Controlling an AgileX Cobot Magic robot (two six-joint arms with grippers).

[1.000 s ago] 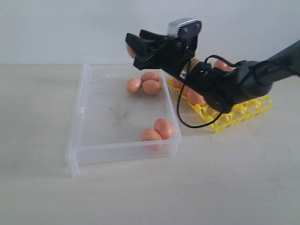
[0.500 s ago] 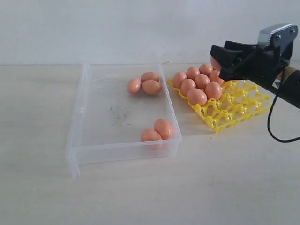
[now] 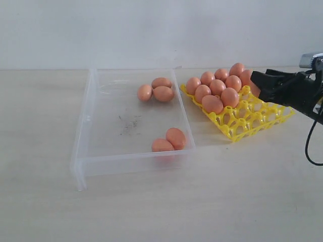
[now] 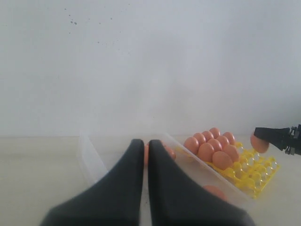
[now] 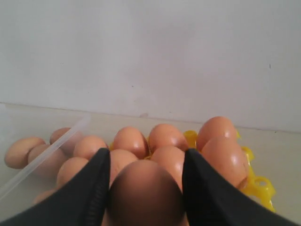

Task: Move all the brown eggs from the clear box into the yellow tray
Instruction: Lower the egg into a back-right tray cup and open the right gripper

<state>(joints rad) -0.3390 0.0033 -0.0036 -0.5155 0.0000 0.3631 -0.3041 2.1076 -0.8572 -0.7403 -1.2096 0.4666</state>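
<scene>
My right gripper (image 3: 256,83) is shut on a brown egg (image 3: 247,78) and holds it low over the back right part of the yellow tray (image 3: 252,123). In the right wrist view that held egg (image 5: 146,193) fills the gap between the black fingers (image 5: 96,183). Several eggs (image 3: 217,93) fill the tray's left cups. In the clear box (image 3: 116,101) three eggs (image 3: 157,89) lie at the back right and two (image 3: 169,141) at the front right. My left gripper (image 4: 145,149) is shut and empty, back from the box, and does not show in the exterior view.
The tray stands right beside the box's right wall on a pale tabletop (image 3: 202,201). A plain white wall (image 3: 151,30) rises behind. A black cable (image 3: 310,146) hangs from my right arm at the right edge.
My right gripper has carried the egg from above the box's back right corner rightward and down to the tray's back right. The left gripper stays shut.
</scene>
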